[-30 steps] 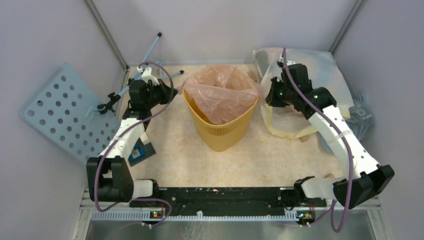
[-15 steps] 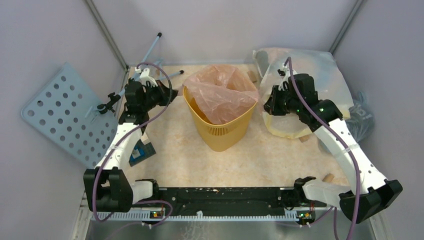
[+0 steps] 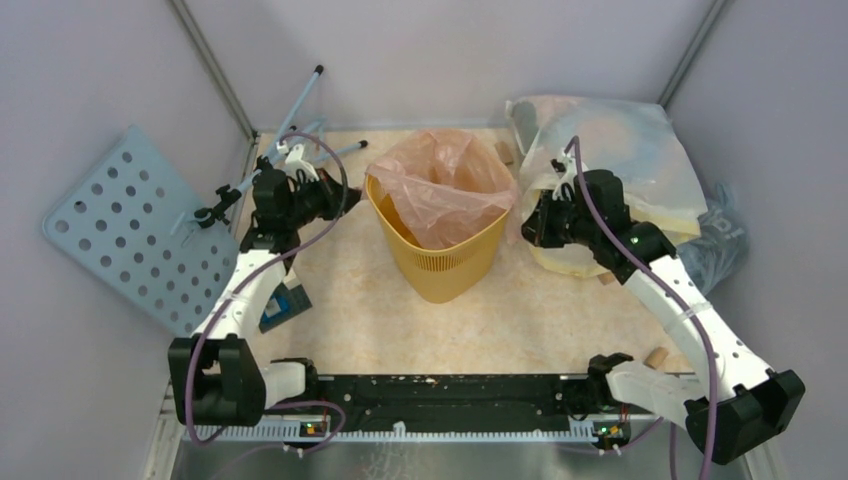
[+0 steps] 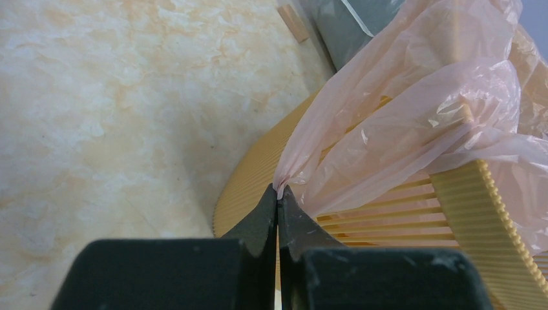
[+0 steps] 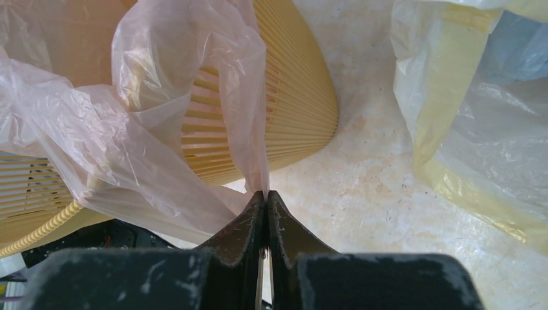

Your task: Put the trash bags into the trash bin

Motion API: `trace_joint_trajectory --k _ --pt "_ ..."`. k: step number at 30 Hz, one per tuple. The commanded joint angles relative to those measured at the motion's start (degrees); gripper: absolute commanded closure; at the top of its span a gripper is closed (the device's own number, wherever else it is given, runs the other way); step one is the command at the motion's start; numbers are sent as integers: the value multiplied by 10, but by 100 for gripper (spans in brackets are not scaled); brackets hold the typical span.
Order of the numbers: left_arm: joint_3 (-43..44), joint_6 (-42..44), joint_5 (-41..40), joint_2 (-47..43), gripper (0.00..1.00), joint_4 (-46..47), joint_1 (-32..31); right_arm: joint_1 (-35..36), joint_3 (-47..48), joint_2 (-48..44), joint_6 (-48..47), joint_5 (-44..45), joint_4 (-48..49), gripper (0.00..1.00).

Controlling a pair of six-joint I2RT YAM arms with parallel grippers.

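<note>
The yellow-orange trash bin (image 3: 444,262) stands mid-table, with the pale pink trash bag (image 3: 445,185) hanging inside it and bulging above the rim. My left gripper (image 3: 352,192) is just left of the bin, shut on the bag's left edge; the left wrist view shows the film (image 4: 388,123) pinched at the fingertips (image 4: 279,192) beside the ribbed bin wall (image 4: 258,174). My right gripper (image 3: 522,225) is just right of the bin, shut on the bag's right edge; the right wrist view shows the film (image 5: 194,84) pinched at the tips (image 5: 265,194), the bin (image 5: 294,103) behind.
A large whitish-yellow sack (image 3: 620,150) lies at the back right, under the right arm. A grey-blue bag (image 3: 718,245) sits at the right wall. A perforated blue panel (image 3: 120,230) leans at the left, with rods (image 3: 300,100) behind it. A small dark object (image 3: 283,303) lies by the left arm.
Both grippers have moved toward the near side, the right one also down, holding the bag's edges. The bag's sides sit about as before around the bin's rim.
</note>
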Motion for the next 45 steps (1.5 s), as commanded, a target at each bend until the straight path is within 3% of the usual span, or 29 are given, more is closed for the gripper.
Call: trace_joint_trajectory --k 1,26,31,35,45 --pt "-13 -3 22 15 100 18 4 -6 -4 -21 1 -17 33 96" --pt "-31 -19 47 30 100 52 4 -6 -37 -35 -16 -24 61 94" --pt "-15 3 -6 2 89 26 4 -5 -38 -64 -21 10 68 93" --pt "-8 6 -41 -15 81 12 4 -6 -48 -93 -29 34 79 85" --pt "18 14 -167 -85 43 -41 19 -6 -50 -96 -36 14 84 86"
